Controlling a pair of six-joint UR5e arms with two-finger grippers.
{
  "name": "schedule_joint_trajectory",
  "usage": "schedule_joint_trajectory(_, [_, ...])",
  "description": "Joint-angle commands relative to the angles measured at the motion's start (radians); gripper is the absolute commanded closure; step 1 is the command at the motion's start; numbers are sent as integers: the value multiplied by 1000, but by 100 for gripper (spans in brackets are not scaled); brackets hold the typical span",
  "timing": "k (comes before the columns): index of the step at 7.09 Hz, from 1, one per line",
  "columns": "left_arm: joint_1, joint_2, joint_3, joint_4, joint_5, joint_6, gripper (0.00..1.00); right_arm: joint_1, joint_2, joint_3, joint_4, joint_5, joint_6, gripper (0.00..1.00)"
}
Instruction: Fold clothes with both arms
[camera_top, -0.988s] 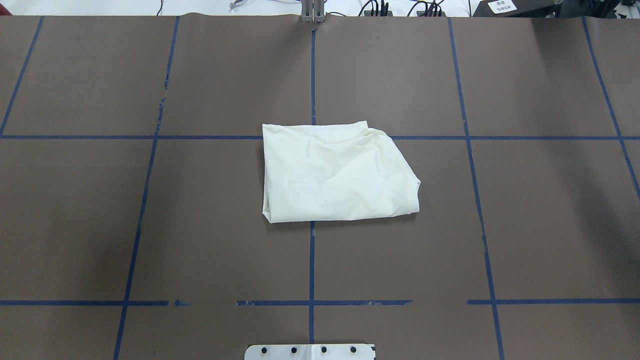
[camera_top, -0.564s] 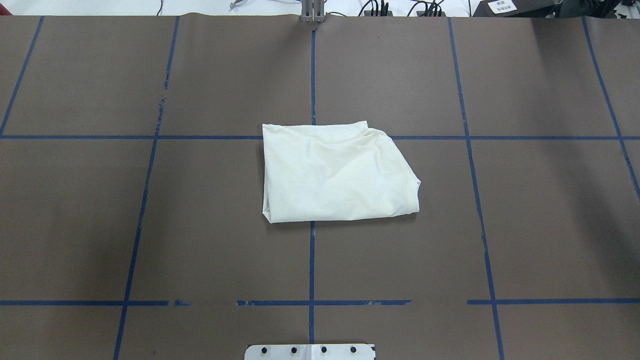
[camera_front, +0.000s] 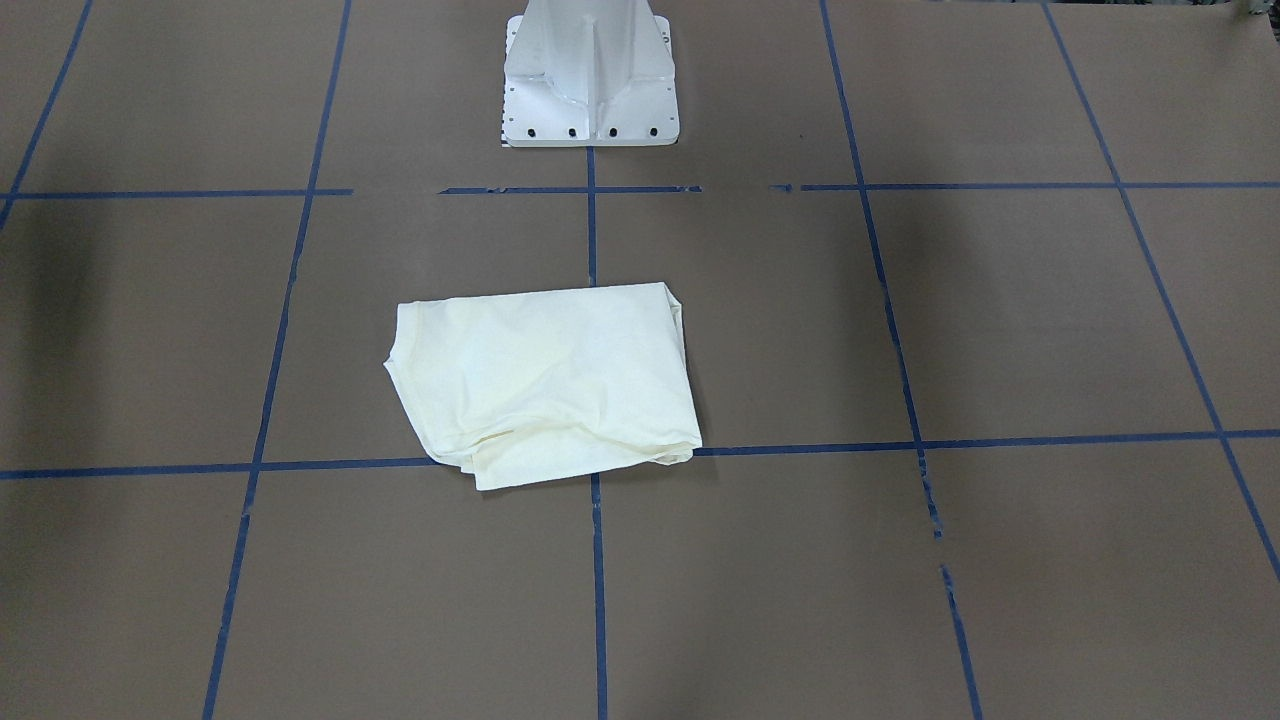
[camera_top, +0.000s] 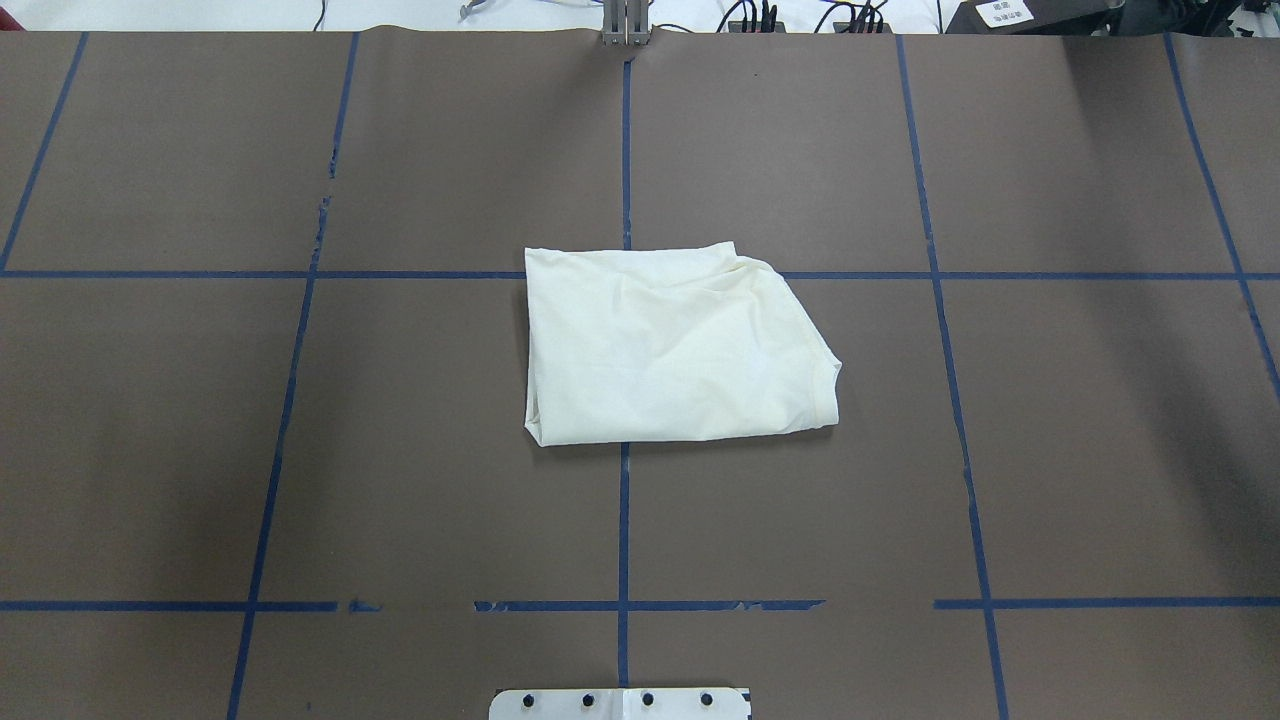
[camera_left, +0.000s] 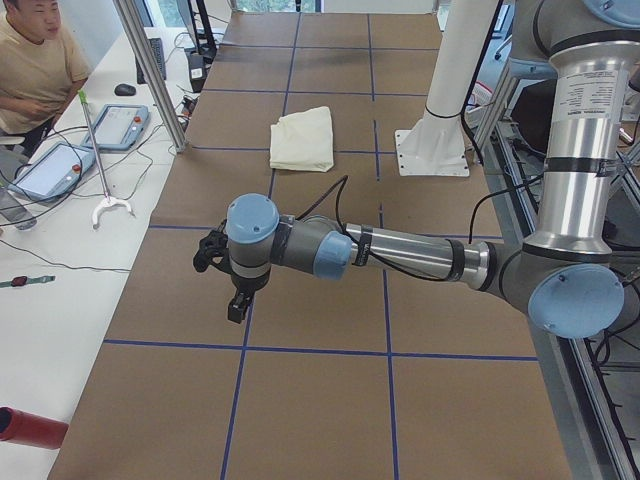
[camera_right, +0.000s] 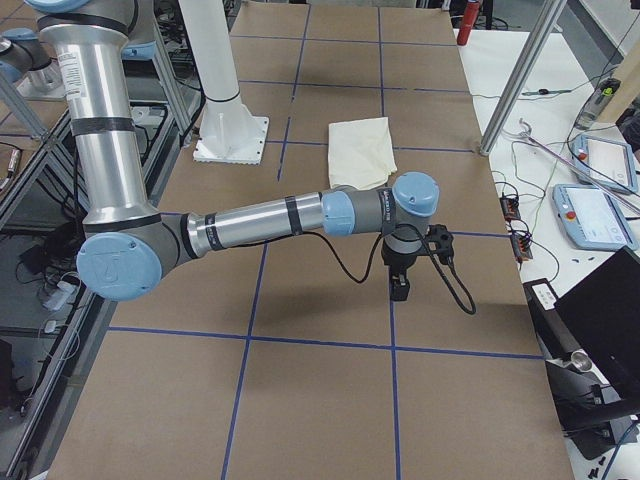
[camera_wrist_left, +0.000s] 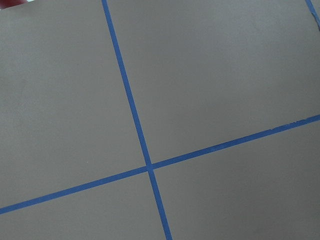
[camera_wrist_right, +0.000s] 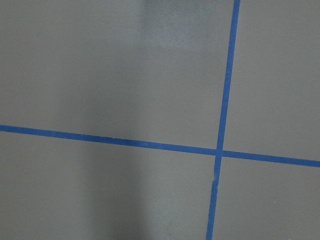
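Lying folded, rumpled cream shirt (camera_top: 675, 345), matte brown table (camera_top: 1080, 450), blue tape grid (camera_top: 624, 520), jaws' state cannot be told.

Bare worktop (camera_top: 1050, 450) lay on every side of the folded shirt (camera_top: 670, 345), which gave room to pass from left, right and the far edge. On my side stood the white pedestal (camera_front: 590, 80). My left arm (camera_left: 400, 250) and right arm (camera_right: 260, 220) hung over the worktop's ends, well apart from the shirt.

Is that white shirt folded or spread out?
Folded. The shirt lies as a compact, roughly rectangular bundle, with layered edges at one side and no sleeves sticking out.
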Motion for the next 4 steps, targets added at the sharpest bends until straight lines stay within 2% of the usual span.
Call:
schedule_joint_trajectory(1, [0,11,7,2,4,-1,0,0,-1,0,-1,0,3,0])
schedule_joint_trajectory(4, [-3,11,5,13,4,-7,0,0,-3,3,-1,0,3,0])
